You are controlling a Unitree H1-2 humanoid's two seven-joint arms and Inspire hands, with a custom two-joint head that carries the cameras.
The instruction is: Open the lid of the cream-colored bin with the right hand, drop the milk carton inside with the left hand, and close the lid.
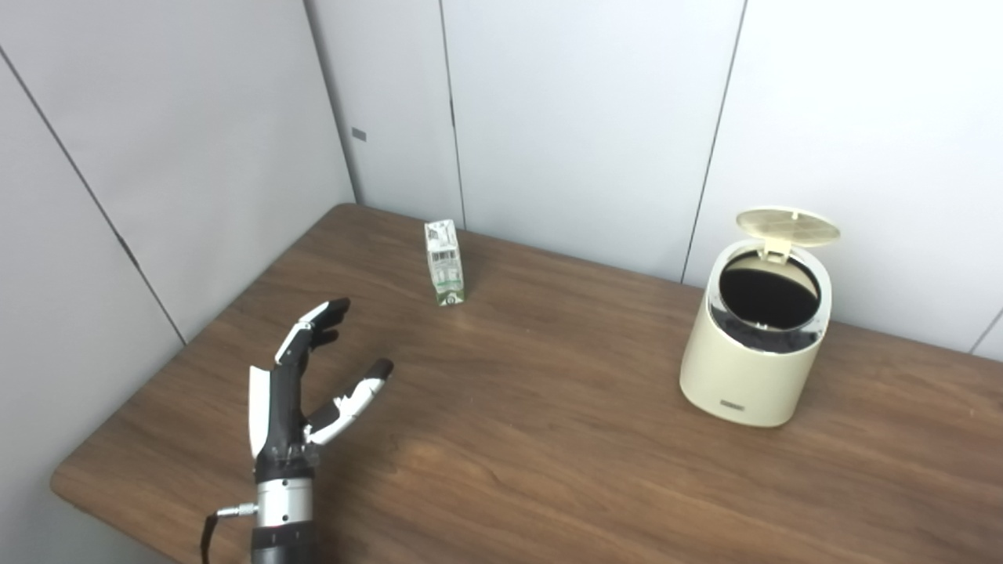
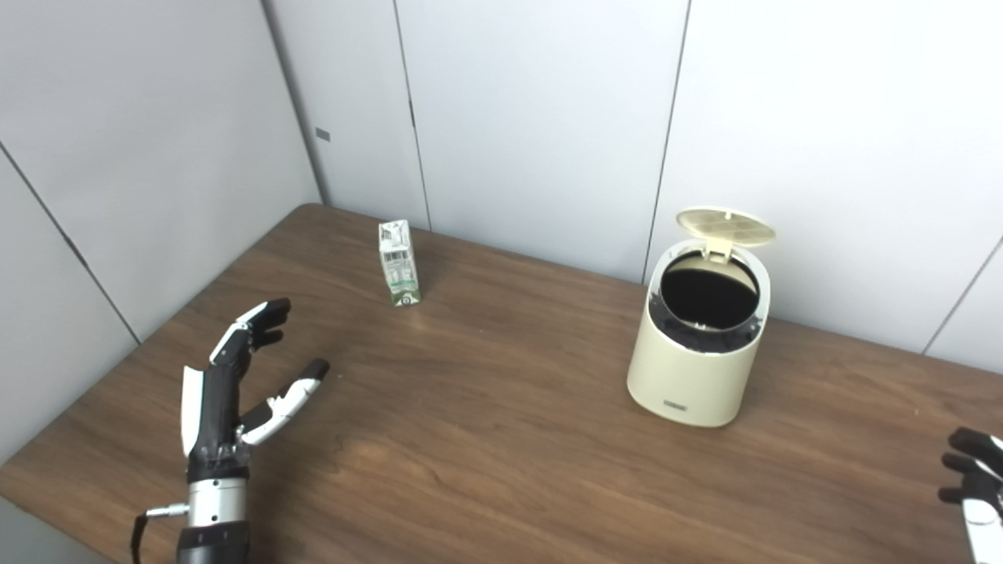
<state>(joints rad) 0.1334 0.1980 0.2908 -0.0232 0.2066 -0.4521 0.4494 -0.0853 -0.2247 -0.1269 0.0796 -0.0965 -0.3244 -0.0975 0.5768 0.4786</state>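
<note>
Nearest us, our left hand (image 1: 302, 384) hovers over the tabletop (image 1: 501, 470), fingers spread and holding nothing; our right hand (image 2: 973, 478) shows only its fingertips at the frame edge, so we cannot tell its state. Farther back, the cream bin (image 1: 748, 356) stands with its lid (image 1: 787, 225) raised. The milk carton (image 1: 444, 262) stands upright, well apart from both.

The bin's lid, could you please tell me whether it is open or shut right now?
Open. The lid stands raised behind the cream-colored bin, exposing its dark interior.
</note>
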